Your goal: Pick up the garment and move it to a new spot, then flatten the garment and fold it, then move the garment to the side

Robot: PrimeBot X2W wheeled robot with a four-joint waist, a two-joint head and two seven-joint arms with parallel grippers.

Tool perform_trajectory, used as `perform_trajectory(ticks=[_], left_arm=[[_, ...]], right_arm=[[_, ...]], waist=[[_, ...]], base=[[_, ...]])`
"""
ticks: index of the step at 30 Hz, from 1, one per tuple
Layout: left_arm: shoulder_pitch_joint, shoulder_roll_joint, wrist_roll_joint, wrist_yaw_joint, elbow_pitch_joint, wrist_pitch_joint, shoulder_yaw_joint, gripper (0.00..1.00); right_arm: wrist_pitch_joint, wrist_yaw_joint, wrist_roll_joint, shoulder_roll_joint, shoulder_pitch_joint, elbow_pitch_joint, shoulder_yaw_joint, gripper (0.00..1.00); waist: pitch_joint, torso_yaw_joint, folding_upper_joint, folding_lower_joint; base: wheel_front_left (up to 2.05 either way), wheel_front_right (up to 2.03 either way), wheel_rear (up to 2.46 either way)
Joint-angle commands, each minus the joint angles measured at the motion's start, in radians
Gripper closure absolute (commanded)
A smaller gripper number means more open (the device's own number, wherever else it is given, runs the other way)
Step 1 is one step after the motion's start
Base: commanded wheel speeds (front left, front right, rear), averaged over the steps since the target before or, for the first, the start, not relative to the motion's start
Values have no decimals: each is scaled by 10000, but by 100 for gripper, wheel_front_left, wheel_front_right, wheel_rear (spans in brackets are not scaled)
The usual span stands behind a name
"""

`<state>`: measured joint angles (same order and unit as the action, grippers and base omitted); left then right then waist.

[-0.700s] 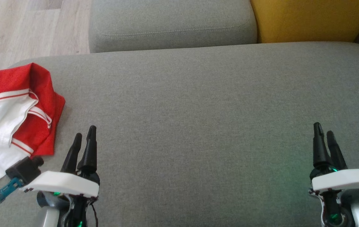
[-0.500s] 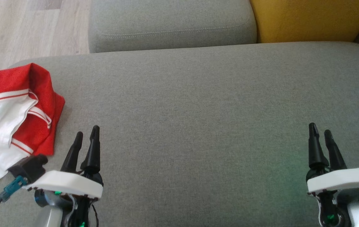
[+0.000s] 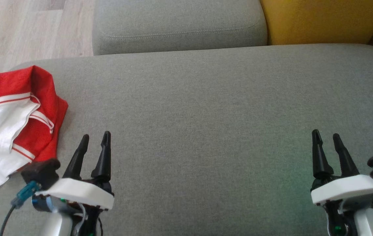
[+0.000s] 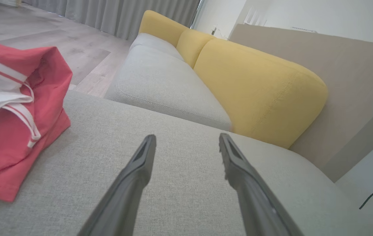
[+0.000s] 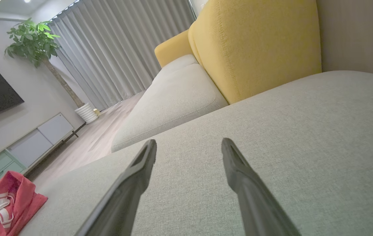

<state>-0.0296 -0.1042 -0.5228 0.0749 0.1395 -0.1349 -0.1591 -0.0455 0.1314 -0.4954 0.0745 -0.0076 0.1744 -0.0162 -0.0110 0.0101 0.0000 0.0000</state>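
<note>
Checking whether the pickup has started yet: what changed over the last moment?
The left claw drifted toward the robot's right and the right claw toward its left, each one's fingers now showing wider apart. Nothing was gripped or released. The red and white garment lies unmoved, crumpled at the left edge of the sofa seat.

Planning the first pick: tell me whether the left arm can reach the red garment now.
Probably yes: the garment lies just left of the open left fingers, nothing but bare cushion between them.

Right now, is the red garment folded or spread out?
Folded over, not spread: the garment lies bundled, red and white layers overlapping, on the cushion.
</note>
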Motion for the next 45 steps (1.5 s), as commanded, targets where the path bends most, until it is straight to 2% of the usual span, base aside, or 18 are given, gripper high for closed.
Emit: perform_trajectory(ticks=[1,23,39,45], left_arm=[[-368,-232,450,-107,-397,-179,106,0],[-196,-411,2949,-482,-144,-822,-238,0],[-51,-295,4429,-603,79,-1261,-106,0],[-6,-101,4146,-490,263,-1269,161,0]], right_arm=[[-198,-5,441,121,-235,-387,199,0],[-513,-7,3076,15,-169,-555,474,0],[-807,-7,3974,-187,-79,-583,409,0],[-770,-7,3545,-217,-79,-476,318,0]], waist=[[-1,-1,0,0],[-19,38,0,0],[-26,68,0,0],[-18,75,0,0]], base=[[0,0,0],[0,0,0],[0,0,0],[0,0,0]])
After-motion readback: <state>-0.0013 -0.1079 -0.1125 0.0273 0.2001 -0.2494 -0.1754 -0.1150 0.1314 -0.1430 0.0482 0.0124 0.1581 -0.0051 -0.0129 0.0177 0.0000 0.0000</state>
